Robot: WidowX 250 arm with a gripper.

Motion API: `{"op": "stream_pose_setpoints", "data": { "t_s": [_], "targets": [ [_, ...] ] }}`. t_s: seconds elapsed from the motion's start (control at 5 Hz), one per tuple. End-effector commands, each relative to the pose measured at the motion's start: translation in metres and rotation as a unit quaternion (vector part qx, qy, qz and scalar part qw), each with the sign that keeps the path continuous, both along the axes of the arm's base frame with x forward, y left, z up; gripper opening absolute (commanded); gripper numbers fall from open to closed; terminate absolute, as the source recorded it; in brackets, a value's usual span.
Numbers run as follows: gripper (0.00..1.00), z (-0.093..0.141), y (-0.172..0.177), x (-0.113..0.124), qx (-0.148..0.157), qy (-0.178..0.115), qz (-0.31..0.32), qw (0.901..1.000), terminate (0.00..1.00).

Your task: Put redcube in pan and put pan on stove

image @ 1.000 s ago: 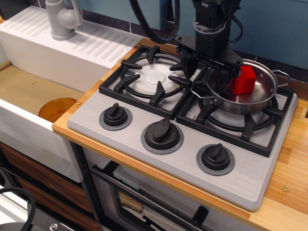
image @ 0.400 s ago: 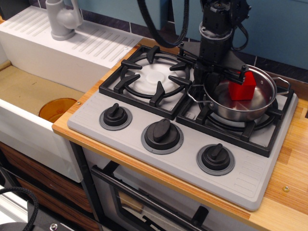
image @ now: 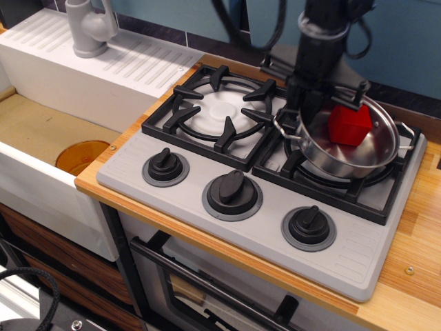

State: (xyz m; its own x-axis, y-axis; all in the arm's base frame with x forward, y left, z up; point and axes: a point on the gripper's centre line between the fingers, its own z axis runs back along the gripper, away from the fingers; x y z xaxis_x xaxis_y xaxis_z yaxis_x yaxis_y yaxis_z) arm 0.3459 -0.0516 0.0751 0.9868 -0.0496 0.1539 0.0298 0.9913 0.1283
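Observation:
The pan (image: 355, 155), a shiny steel pot, hangs tilted just over the right burner of the grey stove (image: 351, 258). The redcube (image: 350, 125) lies inside it against the far wall. My gripper (image: 305, 110) comes down from above and is shut on the pan's left rim, one finger inside and one outside. The pan's left wire handle (image: 280, 127) sticks out below the fingers. The right handle (image: 408, 132) shows at the far side. The left burner (image: 219, 110) is bare.
A white sink (image: 41, 176) with an orange drain disc (image: 81, 156) lies to the left, with a grey faucet (image: 89, 27) behind it. Three black knobs (image: 232, 193) line the stove's front. The wooden counter (image: 413, 276) runs along the right.
My gripper has risen and moved a little to the right, taking the pan with it. The pan now tilts more, and the redcube has stayed inside.

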Motion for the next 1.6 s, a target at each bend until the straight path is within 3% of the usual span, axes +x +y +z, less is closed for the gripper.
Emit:
{"op": "stream_pose_setpoints", "data": {
  "t_s": [0.0,0.2,0.8,1.4],
  "targets": [
    [0.00,0.083,-0.015,0.002,0.019,-0.025,0.004,0.9995,0.00],
    [0.00,0.097,-0.002,0.008,0.025,-0.017,-0.010,0.9995,0.00],
    [0.00,0.097,0.060,0.015,0.038,-0.023,-0.029,0.9986,0.00],
    [0.00,0.064,0.109,0.024,0.026,-0.045,-0.049,0.9974,0.00]
  ]
}}
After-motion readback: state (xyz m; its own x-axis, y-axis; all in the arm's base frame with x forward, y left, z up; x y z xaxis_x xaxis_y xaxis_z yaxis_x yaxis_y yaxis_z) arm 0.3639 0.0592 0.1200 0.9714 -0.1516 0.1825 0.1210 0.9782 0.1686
